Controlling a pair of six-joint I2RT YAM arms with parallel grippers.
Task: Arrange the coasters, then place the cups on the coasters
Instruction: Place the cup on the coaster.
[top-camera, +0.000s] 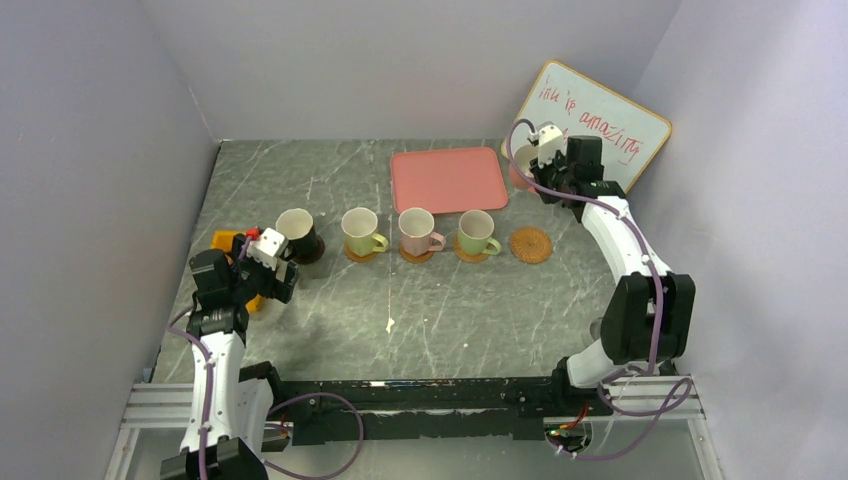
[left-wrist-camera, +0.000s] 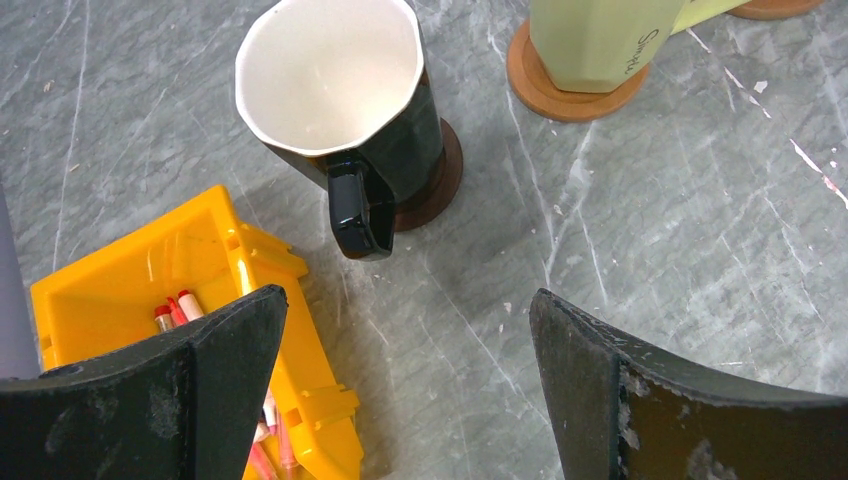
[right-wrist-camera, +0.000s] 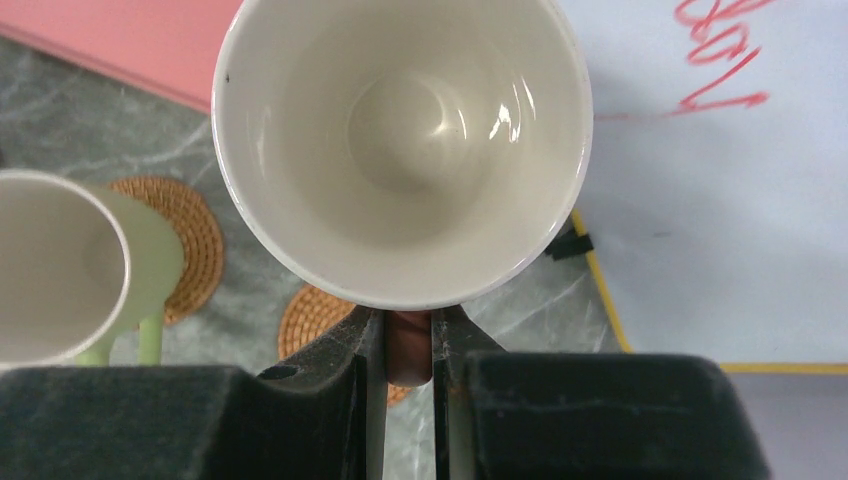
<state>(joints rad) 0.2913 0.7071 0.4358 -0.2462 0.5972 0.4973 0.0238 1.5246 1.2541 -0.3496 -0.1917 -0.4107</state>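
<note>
Four cups stand in a row, each on its own coaster. They are a black cup (top-camera: 298, 233) on a dark coaster (left-wrist-camera: 440, 180), a pale green cup (top-camera: 360, 231), a pink cup (top-camera: 415, 231) and another green cup (top-camera: 476, 231). At the right end of the row a woven coaster (top-camera: 530, 245) lies bare. My right gripper (right-wrist-camera: 408, 345) is shut on the handle of a pale pink cup (right-wrist-camera: 400, 150), held up at the back right by the whiteboard. My left gripper (left-wrist-camera: 405, 300) hangs open and holds nothing, just short of the dark cup's handle (left-wrist-camera: 358, 210).
A pink tray (top-camera: 448, 178) lies behind the row. A whiteboard (top-camera: 600, 125) with red writing leans in the back right corner. A yellow bin (left-wrist-camera: 200, 290) of red-tipped sticks sits under my left finger. Grey walls close off three sides.
</note>
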